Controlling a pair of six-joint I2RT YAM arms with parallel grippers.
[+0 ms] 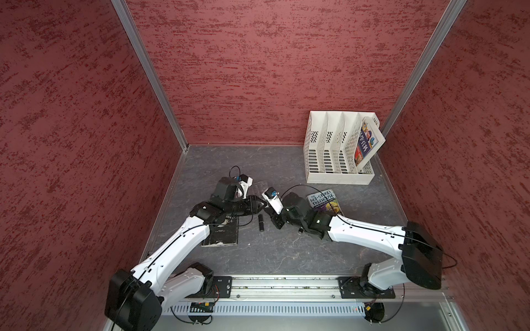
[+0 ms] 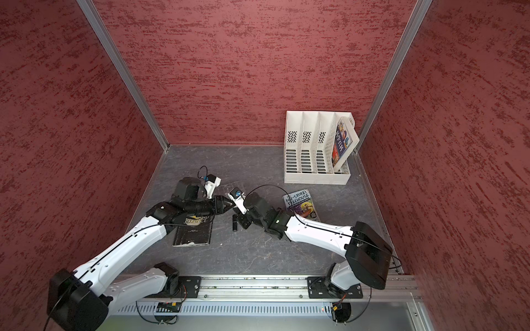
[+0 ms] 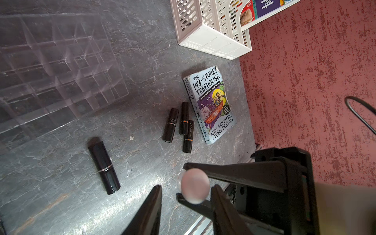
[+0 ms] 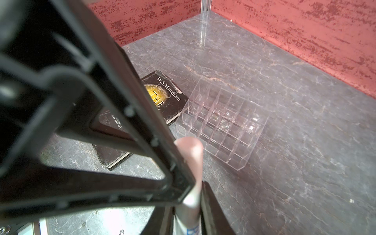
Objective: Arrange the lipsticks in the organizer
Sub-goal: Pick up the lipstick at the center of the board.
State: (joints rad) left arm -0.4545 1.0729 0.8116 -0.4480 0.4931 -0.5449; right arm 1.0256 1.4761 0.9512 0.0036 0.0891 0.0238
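Black fingertips of the left pincer (image 1: 262, 204) and the right pincer (image 1: 268, 211) meet nose to nose over the grey table (image 1: 286, 252) in both top views. What sits between them cannot be made out from there. One black lipstick (image 1: 261, 222) lies flat just on the robot's side of the tips. The clear organizer (image 1: 259, 187) stands just beyond them. A dark book (image 1: 222, 235) lies under the left arm behind its pincer. The Treehouse book (image 1: 324, 200) lies behind the right pincer, and the white file rack (image 1: 338, 149) stands well beyond it.

From the left wrist, the white lipstick (image 3: 194, 186) shows end-on. The right pincer is pinching it, one finger pressed on each side. The left pincer's own fingers (image 3: 151, 209) flank the tube, one close against it and a gap at the other. They are not gripping it yet. Ahead of the tips lie the lone black tube and, farther on, three black lipsticks (image 3: 170, 125) beside the Treehouse book.

From the right wrist, the white tube rises upright between the right pincer's fingers (image 4: 209, 207), its blue label low down. The left pincer's framed finger lies against its side. Just past it stands the organizer, every visible cell bare.
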